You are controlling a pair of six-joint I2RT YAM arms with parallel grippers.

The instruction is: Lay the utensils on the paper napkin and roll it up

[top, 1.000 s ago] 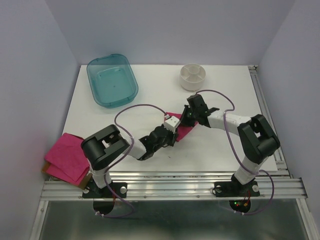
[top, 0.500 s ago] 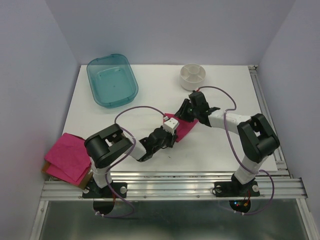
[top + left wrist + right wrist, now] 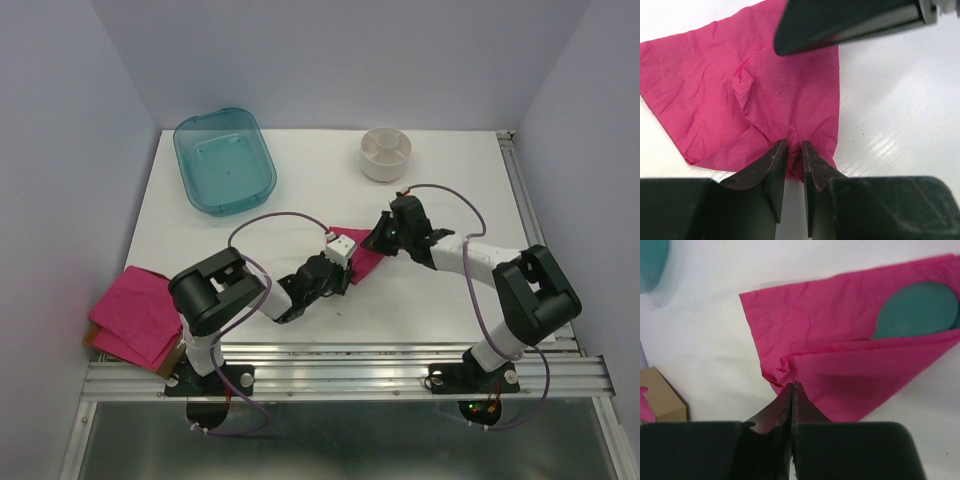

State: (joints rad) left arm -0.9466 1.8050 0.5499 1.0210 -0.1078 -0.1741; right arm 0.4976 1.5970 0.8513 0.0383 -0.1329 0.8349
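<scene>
The paper napkin (image 3: 368,262) is a thin magenta sheet lying on the white counter (image 3: 300,180), slightly toward 6 o'clock from its centre. It is creased and partly folded over itself. One dark-teal utensil (image 3: 915,312) shows only its rounded end, poking out from under the fold at 3 o'clock in the right wrist view.

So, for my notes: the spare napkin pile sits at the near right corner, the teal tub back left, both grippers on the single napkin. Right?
No: the top view shows the spare napkin pile at the near left corner. The teal tub and left gripper are as stated, but the right gripper is above the single napkin, not on it.
</scene>
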